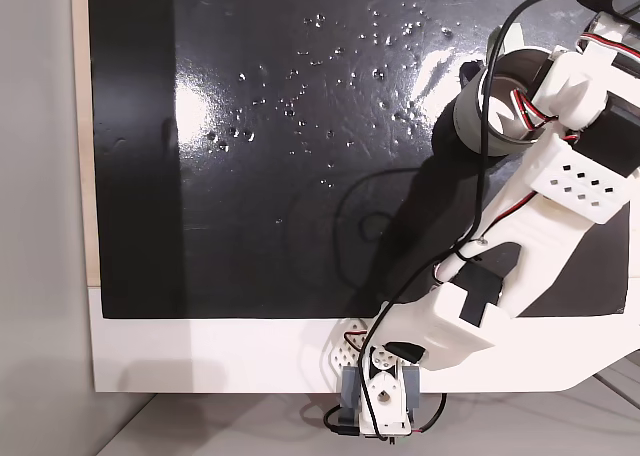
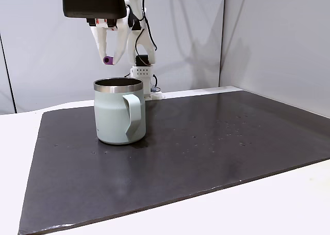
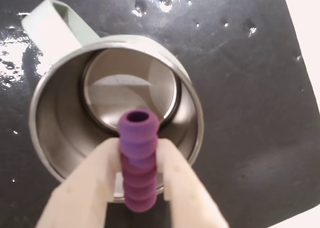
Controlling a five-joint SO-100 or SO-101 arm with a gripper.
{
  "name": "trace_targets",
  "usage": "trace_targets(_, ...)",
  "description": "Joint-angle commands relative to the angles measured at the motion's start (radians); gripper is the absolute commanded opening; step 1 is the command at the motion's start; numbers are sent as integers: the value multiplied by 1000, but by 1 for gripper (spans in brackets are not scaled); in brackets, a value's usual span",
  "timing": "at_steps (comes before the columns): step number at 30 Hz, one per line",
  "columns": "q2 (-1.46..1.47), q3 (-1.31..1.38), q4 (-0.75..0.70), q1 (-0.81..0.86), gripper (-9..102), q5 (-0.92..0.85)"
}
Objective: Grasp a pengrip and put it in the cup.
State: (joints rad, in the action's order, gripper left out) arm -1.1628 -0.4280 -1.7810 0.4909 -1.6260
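Now we see the gripper (image 3: pixel 140 173) clamped on the purple pengrip (image 3: pixel 138 158), pinching it between both pale fingers (image 3: pixel 92 183), poised directly above the open mouth of the grey-green mug (image 2: pixel 116 116) on the black mat (image 2: pixel 216 152).

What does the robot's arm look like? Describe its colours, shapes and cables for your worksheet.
The arm is built of chunky white plastic segments, one with a grid of small holes. Black motor blocks sit at the joints. Thin black cables and red-and-white wires loop along it. The hand has two tapering white fingers below a black box-shaped block.
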Motion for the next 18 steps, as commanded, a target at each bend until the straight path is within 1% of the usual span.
trace_targets(1,-12,-11,3,6,0,-5)
trace_targets(3,-12,-14,3,5,2,-3)
trace_targets(4,-12,-14,3,5,9,-3)
trace_targets(6,-11,-15,3,6,33,-2)
trace_targets(8,-9,-17,3,6,41,-2)
trace_targets(18,-12,-17,3,3,41,-3)
